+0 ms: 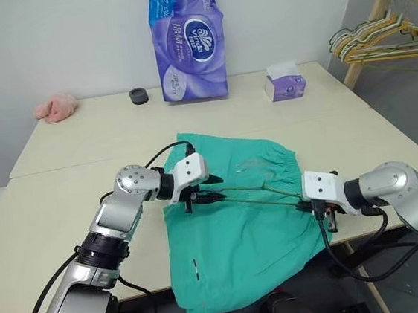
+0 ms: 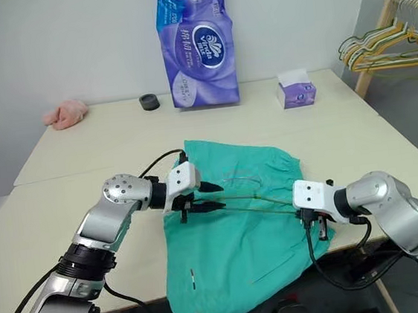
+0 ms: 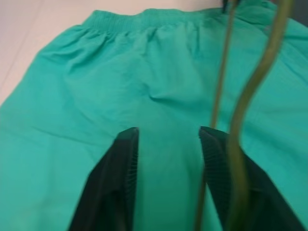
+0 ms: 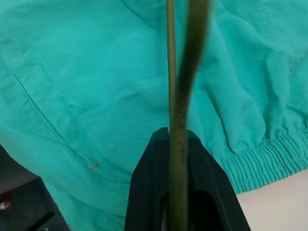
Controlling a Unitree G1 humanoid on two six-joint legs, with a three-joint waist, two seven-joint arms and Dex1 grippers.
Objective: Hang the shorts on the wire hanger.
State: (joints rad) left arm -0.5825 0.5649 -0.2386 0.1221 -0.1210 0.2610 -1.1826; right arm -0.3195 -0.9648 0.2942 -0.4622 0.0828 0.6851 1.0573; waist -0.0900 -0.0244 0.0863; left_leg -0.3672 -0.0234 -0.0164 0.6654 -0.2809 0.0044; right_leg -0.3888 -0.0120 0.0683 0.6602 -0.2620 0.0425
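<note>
The teal-green shorts (image 1: 241, 250) lie flat on the table (image 1: 82, 155), waistband toward the right, one leg draped over the front edge. The wire hanger (image 1: 257, 189), thin and olive-gold, stretches just above the shorts between my two grippers. My right gripper (image 1: 304, 206) is shut on the hanger (image 4: 179, 120) near the waistband. At the other end my left gripper (image 1: 214, 188) stands open over the cloth. In the left wrist view the hanger (image 3: 250, 91) runs past one of the fingers (image 3: 216, 159) and is not clamped.
A tall purple tissue pack (image 1: 188, 43), a small purple tissue box (image 1: 286, 85), a black round object (image 1: 139, 96) and a pink fluffy cloth (image 1: 56, 107) sit along the table's back. A wooden rack with bunched hangers (image 1: 390, 29) stands off the far right corner.
</note>
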